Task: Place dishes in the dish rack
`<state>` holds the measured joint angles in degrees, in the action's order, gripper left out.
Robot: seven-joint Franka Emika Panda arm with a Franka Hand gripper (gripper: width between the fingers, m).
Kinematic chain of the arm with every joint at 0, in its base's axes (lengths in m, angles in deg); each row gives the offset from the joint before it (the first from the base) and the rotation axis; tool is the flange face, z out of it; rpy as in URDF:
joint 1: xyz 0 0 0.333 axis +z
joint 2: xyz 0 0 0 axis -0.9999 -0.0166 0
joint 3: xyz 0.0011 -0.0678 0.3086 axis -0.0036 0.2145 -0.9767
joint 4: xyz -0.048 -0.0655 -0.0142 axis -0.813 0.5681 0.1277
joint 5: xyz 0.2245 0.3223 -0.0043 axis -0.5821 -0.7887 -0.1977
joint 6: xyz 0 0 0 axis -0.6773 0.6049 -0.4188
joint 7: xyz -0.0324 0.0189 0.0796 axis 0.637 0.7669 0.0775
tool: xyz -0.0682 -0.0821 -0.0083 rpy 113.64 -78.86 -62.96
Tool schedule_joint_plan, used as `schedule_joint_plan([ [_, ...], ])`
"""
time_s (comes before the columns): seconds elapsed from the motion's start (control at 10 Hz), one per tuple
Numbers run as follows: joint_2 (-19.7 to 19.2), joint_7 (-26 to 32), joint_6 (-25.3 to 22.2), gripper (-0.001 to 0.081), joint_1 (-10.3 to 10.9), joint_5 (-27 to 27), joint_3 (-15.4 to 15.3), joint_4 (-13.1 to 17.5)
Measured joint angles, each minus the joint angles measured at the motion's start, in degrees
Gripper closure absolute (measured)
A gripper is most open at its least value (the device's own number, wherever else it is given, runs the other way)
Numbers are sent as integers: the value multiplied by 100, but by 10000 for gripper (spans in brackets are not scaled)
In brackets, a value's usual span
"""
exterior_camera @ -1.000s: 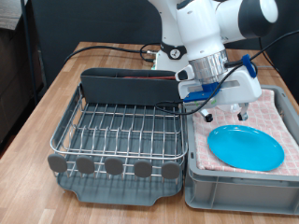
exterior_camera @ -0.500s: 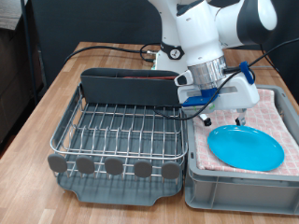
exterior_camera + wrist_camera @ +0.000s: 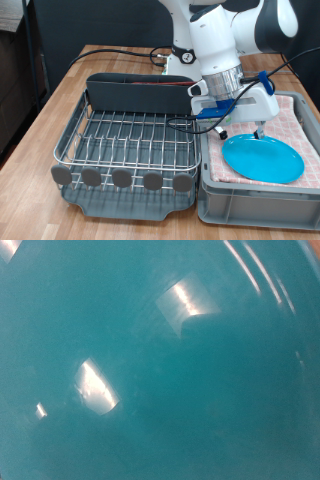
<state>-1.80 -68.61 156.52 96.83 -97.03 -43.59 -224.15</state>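
The bright-blue plate lies flat on the pink checkered cloth in the grey bin at the exterior view's right. My gripper hangs just above the plate's far edge, fingers spread apart and pointing down, with nothing between them. The wrist view is filled by the plate's blue surface; no fingers show there. The dish rack, silver wire in a dark grey tray, stands at the left with nothing on its wires. The white mug and the wooden spoon are out of view.
The rack's tall grey caddy stands along its far side, and round grey discs line its near edge. Black cables lie on the wooden table behind the rack. The bin's wall rises beside the rack.
My gripper has come down, closer to the blue plate. The plate and the rack have not moved.
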Motion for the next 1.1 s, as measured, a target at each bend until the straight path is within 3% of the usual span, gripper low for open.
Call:
schedule_joint_plan([
  [0.8, -71, -164, 0, 4, 1, 37, -14, 106],
  [0.9, -73, -164, 0, 253, 0, 32, -17, 108],
  [1.0, -73, -164, 0, 253, 0, 29, -20, 109],
  [1.1, -73, -160, 0, 439, 0, 18, -23, 111],
])
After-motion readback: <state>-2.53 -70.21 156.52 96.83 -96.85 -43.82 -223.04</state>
